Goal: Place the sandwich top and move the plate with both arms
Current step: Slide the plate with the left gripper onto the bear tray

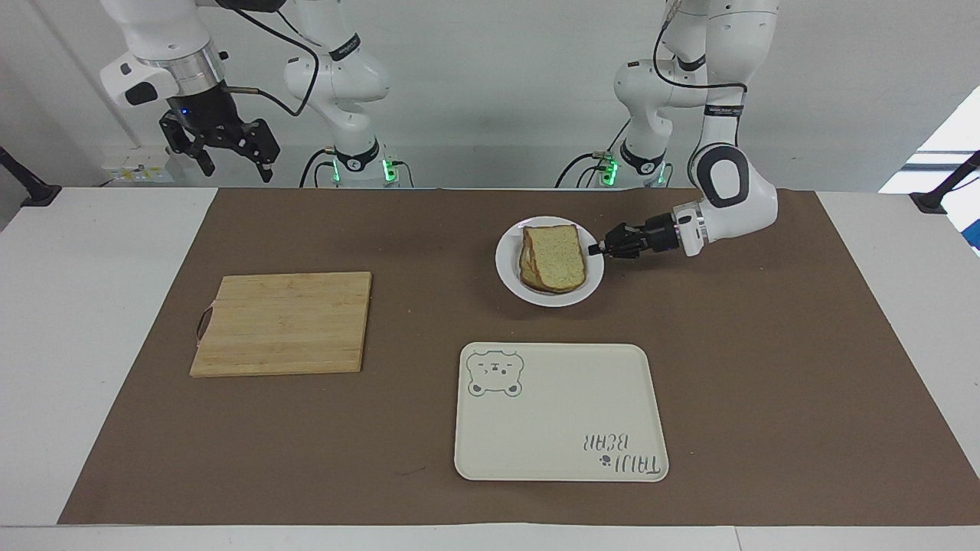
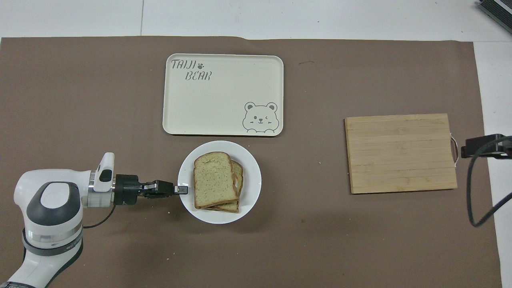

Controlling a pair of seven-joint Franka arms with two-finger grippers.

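Observation:
The sandwich top [image 1: 557,257] is a pale speckled slice lying on a lower slice on the small white plate [image 1: 509,268]. It also shows in the overhead view [image 2: 212,180], as does the plate [image 2: 252,180]. My left gripper [image 1: 596,249] reaches in low from the left arm's end and is shut on the plate's rim, also seen in the overhead view [image 2: 182,189]. The plate is off the mat. My right gripper [image 1: 230,157] hangs open and empty, raised over the right arm's end of the table, and waits.
A cream bear tray [image 1: 559,413] lies just farther from the robots than the plate, also seen from overhead [image 2: 224,94]. A wooden cutting board [image 1: 283,321] lies toward the right arm's end, also seen from overhead [image 2: 400,152]. A brown mat covers the table.

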